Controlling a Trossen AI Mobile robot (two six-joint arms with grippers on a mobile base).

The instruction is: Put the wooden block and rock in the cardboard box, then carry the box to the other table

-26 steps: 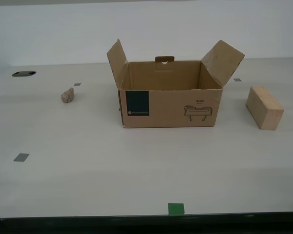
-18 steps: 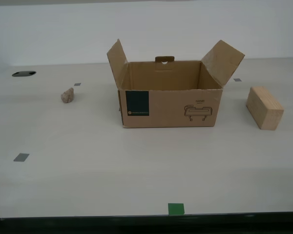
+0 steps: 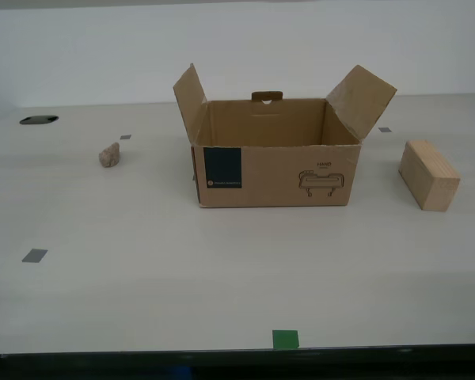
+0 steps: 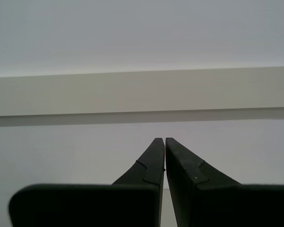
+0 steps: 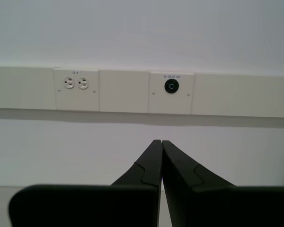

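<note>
The cardboard box (image 3: 273, 162) stands open in the middle of the smooth off-white table, side flaps raised, navy label and line drawing facing the camera. Its inside looks empty. The rock (image 3: 109, 155) lies toward the exterior view's left of the box. The wooden block (image 3: 428, 174) lies toward the exterior view's right. No arm appears in the exterior view. My first gripper (image 5: 161, 142) is shut with nothing in it and faces a wall. My second gripper (image 4: 164, 139) is likewise shut and empty, facing a bare wall. The other table is out of view.
Grey tape squares (image 3: 34, 255) dot the tabletop, and a green tape mark (image 3: 285, 340) sits at its near edge. A dark oval hole (image 3: 38, 119) lies at the far end on the exterior view's left. Wall sockets (image 5: 76, 83) and a round port (image 5: 171, 86) show in the first wrist view.
</note>
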